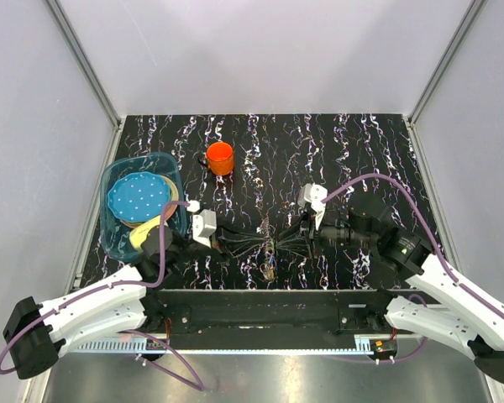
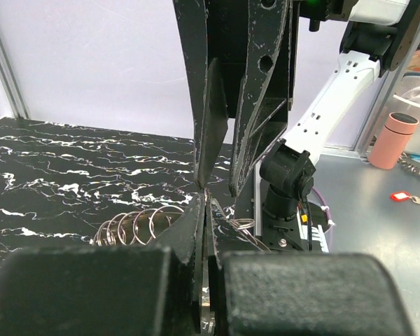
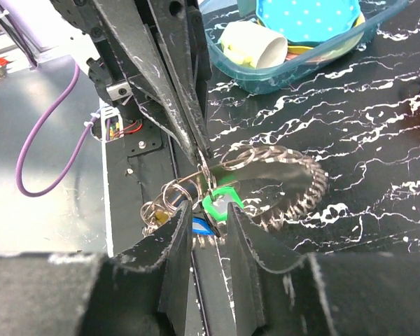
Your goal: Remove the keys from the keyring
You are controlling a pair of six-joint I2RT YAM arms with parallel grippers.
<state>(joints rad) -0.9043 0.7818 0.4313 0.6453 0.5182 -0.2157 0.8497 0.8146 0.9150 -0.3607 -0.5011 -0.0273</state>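
The keyring [image 3: 301, 189] is a loop of many small metal rings held up above the black marbled table between my two grippers; it also shows in the top view [image 1: 269, 245] and the left wrist view [image 2: 136, 227]. A green key [image 3: 220, 204], a blue key [image 3: 199, 227] and a brass-yellow one [image 3: 156, 217] hang on it. My left gripper [image 2: 206, 198] is shut on a thin ring of the keyring. My right gripper [image 3: 210, 210] faces it, jaws a little apart, with the green key's head between the tips.
An orange cup [image 1: 220, 157] stands at the back. A clear blue bin [image 1: 118, 243] at the left holds a blue dotted plate [image 1: 139, 197] and a pale cup [image 3: 252, 42]. The table's front edge and the arm bases lie just in front of the keyring.
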